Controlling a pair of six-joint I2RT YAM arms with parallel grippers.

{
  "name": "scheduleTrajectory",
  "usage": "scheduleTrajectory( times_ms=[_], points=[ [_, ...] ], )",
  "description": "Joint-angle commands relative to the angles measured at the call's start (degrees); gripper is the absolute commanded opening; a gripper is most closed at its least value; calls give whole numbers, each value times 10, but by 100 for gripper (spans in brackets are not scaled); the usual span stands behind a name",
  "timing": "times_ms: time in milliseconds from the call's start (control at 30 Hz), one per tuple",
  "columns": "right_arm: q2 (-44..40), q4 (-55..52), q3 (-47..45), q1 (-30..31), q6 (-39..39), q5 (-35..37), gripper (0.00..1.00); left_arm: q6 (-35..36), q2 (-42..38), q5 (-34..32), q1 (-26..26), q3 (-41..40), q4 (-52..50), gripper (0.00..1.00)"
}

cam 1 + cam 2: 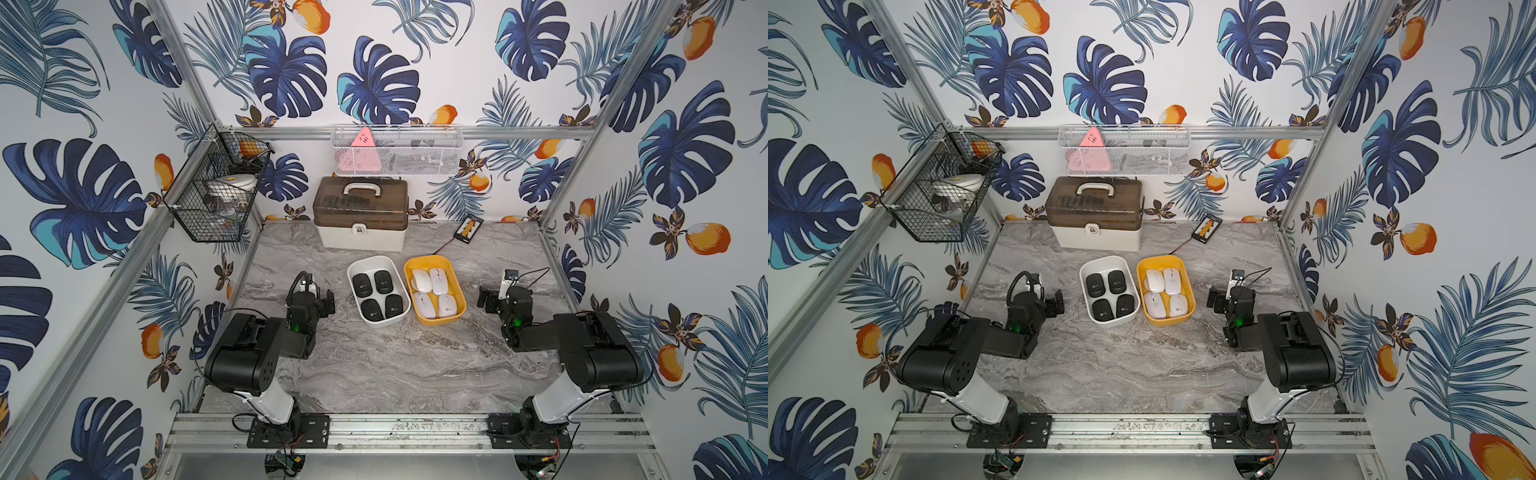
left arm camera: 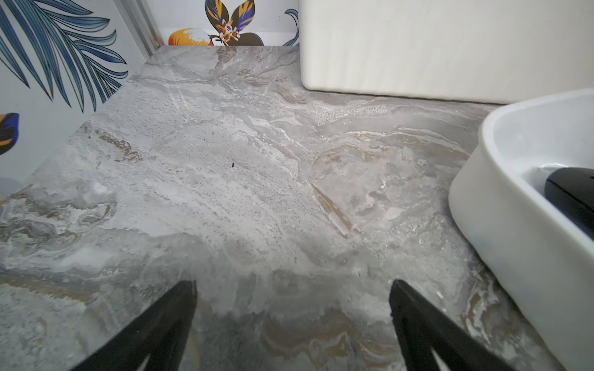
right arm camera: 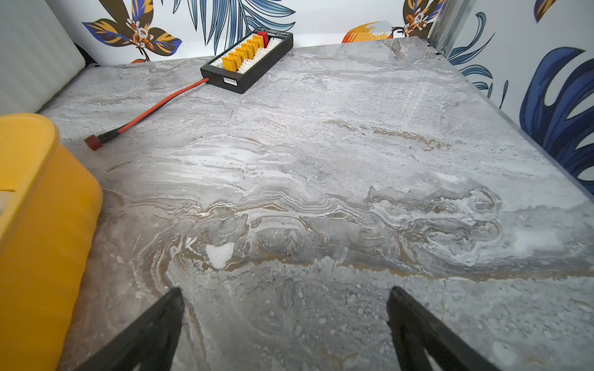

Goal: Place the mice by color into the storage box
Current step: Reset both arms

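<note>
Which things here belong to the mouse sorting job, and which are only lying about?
Job: four black mice in the white bin; four white mice in the yellow bin.
Lying about: lidded case, charging board with red cable, black wire basket, white mesh basket.

Grey marbled tabletop. On it: white tub, centre; yellow tub, just right; lidded case, far; black connector board, far right.
</note>
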Motion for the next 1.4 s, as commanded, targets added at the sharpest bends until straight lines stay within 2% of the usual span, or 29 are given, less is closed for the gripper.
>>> scheduleTrajectory(
  times_ms=[0, 500, 533, 567, 600, 633, 700, 733, 767, 800, 900, 967, 1033, 1367],
  points=[
    [4, 43, -3, 0, -9, -2, 100, 10, -2, -7, 1, -2, 38, 99],
    [2, 33, 0, 1, -10, -6, 100, 9, -3, -6, 0, -3, 42, 99],
    [2, 32, 0, 1, -16, -25, 100, 11, -3, -4, 1, -3, 41, 99],
    [0, 37, -2, 1, -52, -110, 100, 27, -4, 46, 1, 0, 34, 99],
    [-8, 57, -20, 1, -72, -154, 100, 52, -3, 118, 1, 6, 25, 99],
    [-17, 72, -37, 0, -79, -173, 100, 73, -9, 153, 1, -2, 35, 99],
    [-12, 104, -49, 1, -70, -144, 100, 62, 1, 133, 2, -2, 45, 99],
    [-3, 126, -54, 1, -46, -98, 100, 49, -2, 98, 3, 8, 23, 99],
    [1, 148, -61, 0, -11, -17, 100, 27, -1, 47, 3, 17, 8, 99],
    [-3, 136, -62, -8, 40, 52, 100, 24, 1, 36, 3, 7, 27, 99],
    [-13, 102, -51, -14, 29, 27, 100, 21, 0, 31, 3, 8, 24, 99],
    [4, 89, -27, -15, -1, -43, 100, 22, -1, 31, 3, 8, 23, 99],
    [-1, 4, 8, -14, -16, -79, 100, 22, -1, 31, 3, 8, 23, 99],
    [2, 20, 4, -12, -14, -61, 100, 22, -1, 30, 3, 7, 24, 99]
  ],
)
